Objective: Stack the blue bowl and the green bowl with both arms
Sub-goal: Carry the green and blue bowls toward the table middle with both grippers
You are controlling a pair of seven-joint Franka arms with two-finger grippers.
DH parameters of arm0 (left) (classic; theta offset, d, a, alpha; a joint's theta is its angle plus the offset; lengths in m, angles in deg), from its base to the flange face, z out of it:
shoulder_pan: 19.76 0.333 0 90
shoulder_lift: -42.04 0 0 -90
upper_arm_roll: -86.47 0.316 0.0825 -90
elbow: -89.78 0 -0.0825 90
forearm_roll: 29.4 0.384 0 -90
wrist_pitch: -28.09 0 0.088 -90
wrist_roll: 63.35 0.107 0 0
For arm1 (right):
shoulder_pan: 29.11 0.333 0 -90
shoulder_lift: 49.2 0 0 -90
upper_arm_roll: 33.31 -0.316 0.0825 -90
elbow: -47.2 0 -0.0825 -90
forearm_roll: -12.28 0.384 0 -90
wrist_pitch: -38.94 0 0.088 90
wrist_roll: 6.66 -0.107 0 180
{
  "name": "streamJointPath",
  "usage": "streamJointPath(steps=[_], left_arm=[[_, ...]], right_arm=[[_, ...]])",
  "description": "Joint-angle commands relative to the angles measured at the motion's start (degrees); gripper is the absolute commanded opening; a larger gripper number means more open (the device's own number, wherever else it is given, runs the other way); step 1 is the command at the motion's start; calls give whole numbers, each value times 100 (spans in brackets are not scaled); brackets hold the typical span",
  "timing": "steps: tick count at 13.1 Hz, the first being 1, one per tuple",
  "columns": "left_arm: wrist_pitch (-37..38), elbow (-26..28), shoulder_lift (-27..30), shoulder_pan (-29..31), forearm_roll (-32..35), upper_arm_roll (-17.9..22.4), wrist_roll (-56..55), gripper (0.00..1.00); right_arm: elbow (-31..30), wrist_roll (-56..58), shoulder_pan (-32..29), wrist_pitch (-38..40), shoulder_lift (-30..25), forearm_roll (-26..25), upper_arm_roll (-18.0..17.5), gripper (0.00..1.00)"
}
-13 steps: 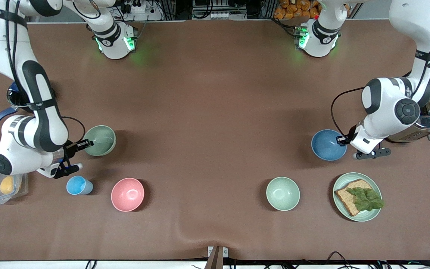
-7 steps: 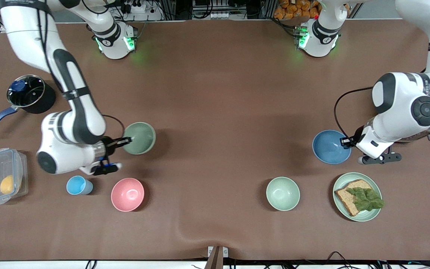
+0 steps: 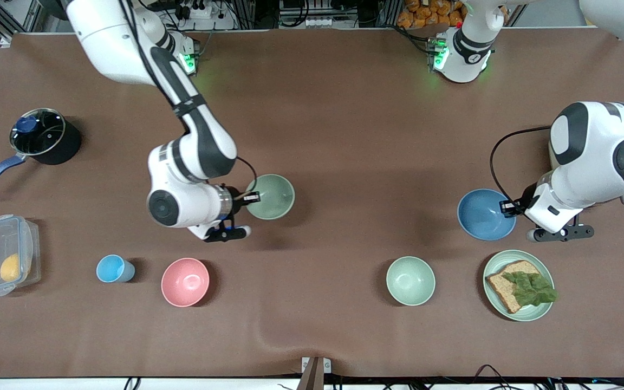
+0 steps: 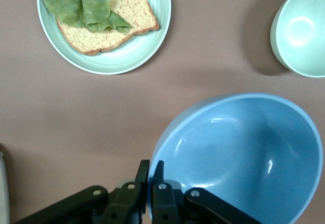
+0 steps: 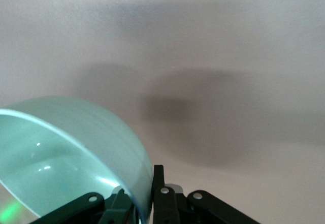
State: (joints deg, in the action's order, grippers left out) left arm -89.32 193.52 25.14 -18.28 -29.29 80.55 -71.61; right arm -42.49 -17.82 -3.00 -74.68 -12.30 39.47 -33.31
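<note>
Green bowl (image 3: 271, 196) carried centreward, mouth up.

From high across the bench (image 3: 344, 135) we face both arm bases. Each wrist camera looks down close past its claw; the left wrist and front views share the sandwich plate (image 4: 152, 41).

The left gripper (image 4: 151, 183) pinches the blue bowl (image 4: 244, 153) by its rim, seemingly above the table, near the mint plate (image 4: 109, 61)
</note>
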Motion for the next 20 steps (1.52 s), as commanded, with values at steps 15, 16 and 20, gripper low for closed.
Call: streamJointPath(steps=[15,16,20], left_arm=[[245,-328,-420,-342,-73,-33,-546,0],[245,-337,-402,-342,-64,-33,-537,0],[263,-354,-385,-377,-125,-77,-546,0]], right_arm=[[48,-1950,501,-753,399,1404,167,100],[39,-2012,413,-402,258,1403,341,100],[-4,-3459,360,182,125,1351,992,100]])
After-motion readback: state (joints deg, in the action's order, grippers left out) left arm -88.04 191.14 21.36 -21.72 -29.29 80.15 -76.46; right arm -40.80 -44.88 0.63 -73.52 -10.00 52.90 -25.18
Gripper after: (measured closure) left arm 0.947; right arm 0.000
